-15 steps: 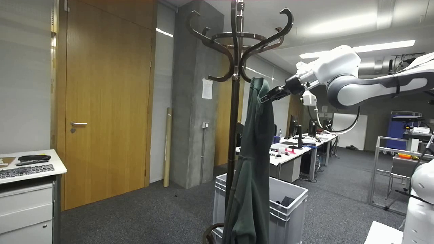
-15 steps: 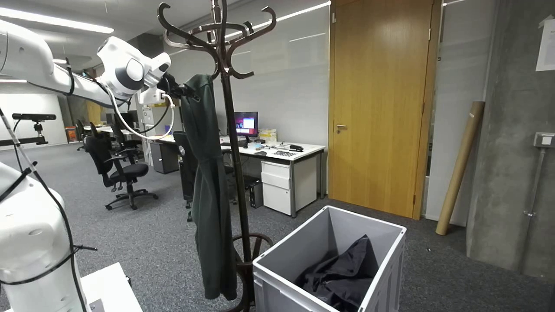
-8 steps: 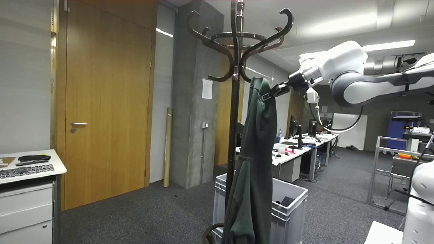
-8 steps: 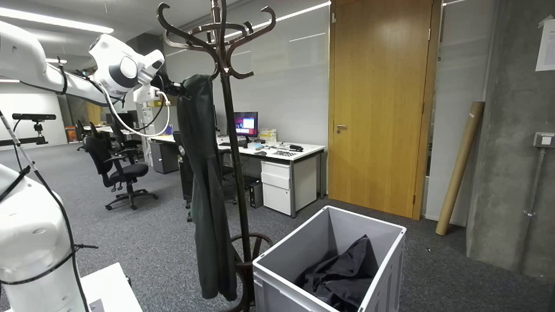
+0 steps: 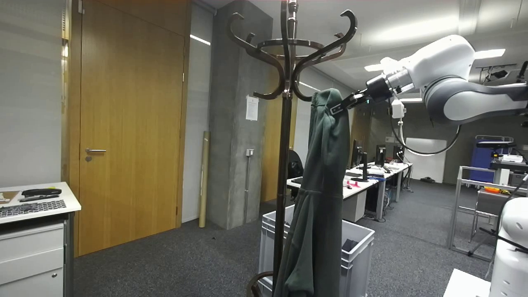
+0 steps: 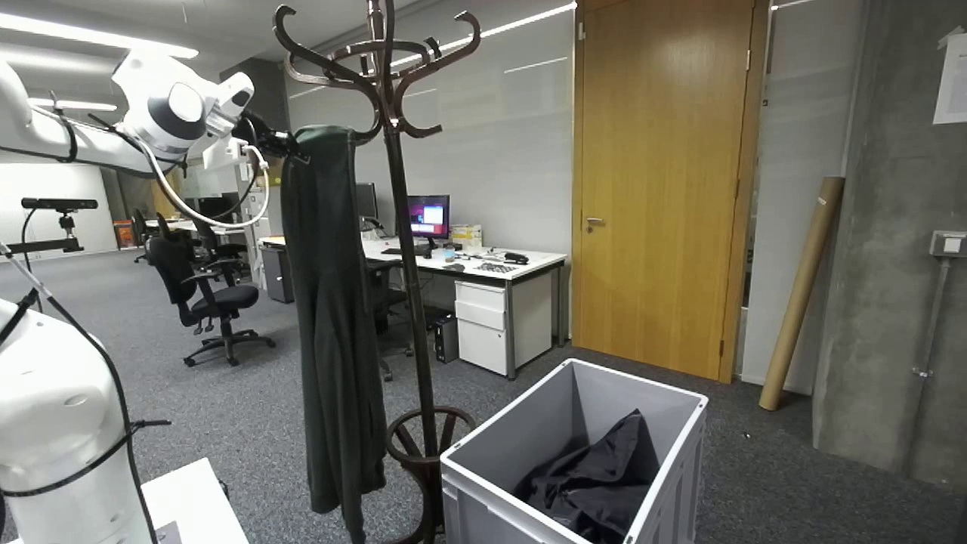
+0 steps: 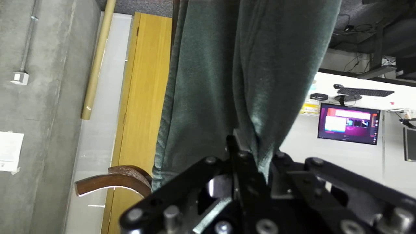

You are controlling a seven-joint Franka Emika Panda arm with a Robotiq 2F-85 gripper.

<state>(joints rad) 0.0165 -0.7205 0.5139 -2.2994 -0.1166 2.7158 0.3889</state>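
The coat stand [image 5: 283, 165] rises upright in both exterior views, its curled top presumably meant for carrying clothes. Behind it in an exterior view, well apart, is a white tabletop [image 6: 544, 261]. An open grey bin [image 6: 604, 399] stands just beside the stand's lower end. The dark green garment [image 6: 332, 317] hangs lengthwise beside the stand, which in an exterior view comes between it and the bin; it is held near its top, likely so that the rest drops freely. Dark cloth [image 6: 597, 483] lies bunched inside the bin. The hand [image 7: 258, 149] is narrow, pinching a fold of the garment; so small a bite probably suits soft fabric. Smallest of all, a low hook [image 5: 300, 95] sits just beside the garment's top edge and crowds it; whether cloth is looped over the hook cannot be told.
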